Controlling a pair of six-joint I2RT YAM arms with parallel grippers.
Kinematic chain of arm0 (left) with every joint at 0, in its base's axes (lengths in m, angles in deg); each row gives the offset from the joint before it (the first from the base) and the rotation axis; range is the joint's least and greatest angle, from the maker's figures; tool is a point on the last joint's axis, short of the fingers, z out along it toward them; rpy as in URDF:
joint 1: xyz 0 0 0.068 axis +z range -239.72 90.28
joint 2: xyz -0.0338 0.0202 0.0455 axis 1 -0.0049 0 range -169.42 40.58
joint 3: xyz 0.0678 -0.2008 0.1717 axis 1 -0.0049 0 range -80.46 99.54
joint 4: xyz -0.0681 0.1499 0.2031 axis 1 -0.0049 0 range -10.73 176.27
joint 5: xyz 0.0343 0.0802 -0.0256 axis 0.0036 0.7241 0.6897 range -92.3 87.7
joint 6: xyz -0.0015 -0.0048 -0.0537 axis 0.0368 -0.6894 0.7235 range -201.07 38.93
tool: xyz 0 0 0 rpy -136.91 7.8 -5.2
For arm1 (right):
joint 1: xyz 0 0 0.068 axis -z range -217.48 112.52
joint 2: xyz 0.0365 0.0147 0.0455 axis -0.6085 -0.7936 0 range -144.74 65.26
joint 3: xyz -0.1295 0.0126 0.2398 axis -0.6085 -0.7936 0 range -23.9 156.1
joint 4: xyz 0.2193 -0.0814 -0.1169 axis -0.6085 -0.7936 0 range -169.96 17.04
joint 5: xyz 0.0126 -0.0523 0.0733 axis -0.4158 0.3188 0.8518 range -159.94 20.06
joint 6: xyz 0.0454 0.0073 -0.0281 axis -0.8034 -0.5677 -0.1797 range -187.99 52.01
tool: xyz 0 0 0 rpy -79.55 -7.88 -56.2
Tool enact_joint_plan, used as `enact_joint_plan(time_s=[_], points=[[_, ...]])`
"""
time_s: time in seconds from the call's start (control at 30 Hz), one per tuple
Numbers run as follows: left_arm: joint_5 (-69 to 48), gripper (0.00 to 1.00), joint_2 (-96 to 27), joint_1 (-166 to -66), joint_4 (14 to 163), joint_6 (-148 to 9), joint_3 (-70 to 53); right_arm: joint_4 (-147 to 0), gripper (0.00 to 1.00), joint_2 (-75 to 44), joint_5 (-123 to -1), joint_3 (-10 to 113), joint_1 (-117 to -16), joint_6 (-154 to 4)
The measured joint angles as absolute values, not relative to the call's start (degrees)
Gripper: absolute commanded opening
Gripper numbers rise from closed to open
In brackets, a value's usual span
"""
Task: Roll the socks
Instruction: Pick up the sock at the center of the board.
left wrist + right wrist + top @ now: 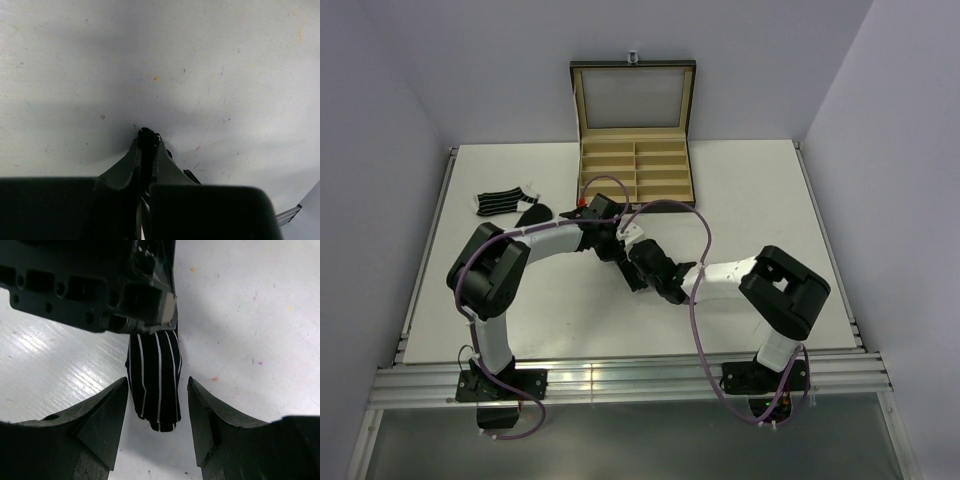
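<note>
The white desk (740, 200) carries a box (633, 160), lid open, at its back edge. Both arms reach in from the near edge, elbows bent, and meet in front of the box.

Left of the box lie a flat striped sock (500, 201) and a black sock (533, 214). The pinched striped sock (154, 380) is in front of the box. Its long axis and stripes run from the left pincer (146, 134), clamped tight on 1 end, toward the right pincer (156, 382). That pincer stands wide, with 1 finger on each side of the free end.

The top view hides part of this sock. The left wrist view shows closed fingers with a little black cloth between them.
</note>
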State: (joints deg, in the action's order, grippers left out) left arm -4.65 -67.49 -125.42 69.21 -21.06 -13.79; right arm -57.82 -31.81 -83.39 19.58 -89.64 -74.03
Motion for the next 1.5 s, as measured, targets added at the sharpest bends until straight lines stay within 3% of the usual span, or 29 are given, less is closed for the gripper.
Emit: enact_joint_plan(time_s=[0.5, 0.6, 0.7, 0.73, 0.83, 0.93, 1.13, 1.27, 1.5], points=[[-5.1, 0.00, -67.6, -125.4, 69.3, -21.5, -13.8, -55.4, 0.56, -36.2, -82.5, 22.0, -89.6, -74.4], [-5.1, 0.00, -67.6, -125.4, 69.3, -21.5, -13.8, -56.2, 0.49, -37.1, -82.9, 23.4, -89.6, -74.5], [-5.0, 0.00, -67.6, -125.4, 69.2, -21.7, -13.7, -57.1, 0.36, -38.0, -83.8, 24.8, -89.6, -74.6], [-5.0, 0.00, -67.6, -125.3, 69.2, -21.7, -13.7, -57.5, 0.23, -38.2, -84.0, 25.1, -89.6, -74.6], [-5.0, 0.00, -67.6, -125.1, 69.2, -21.8, -13.7, -58.8, 0.07, -38.3, -84.5, 25.8, -89.6, -74.6], [-5.1, 0.02, -67.6, -125.1, 69.2, -21.9, -13.7, -60.0, 0.00, -38.3, -84.5, 26.4, -89.3, -75.0], [-5.0, 0.24, -67.6, -124.9, 69.0, -21.9, -13.6, -61.5, 0.00, -37.9, -80.7, 26.8, -87.3, -76.4], [-4.4, 0.50, -66.5, -124.3, 67.6, -21.7, -13.7, -62.5, 0.00, -36.9, -76.1, 26.4, -85.1, -78.4], [-1.1, 0.76, -58.3, -121.9, 62.7, -21.9, -14.0, -67.8, 0.00, -31.1, -73.1, 22.7, -81.1, -80.5]])
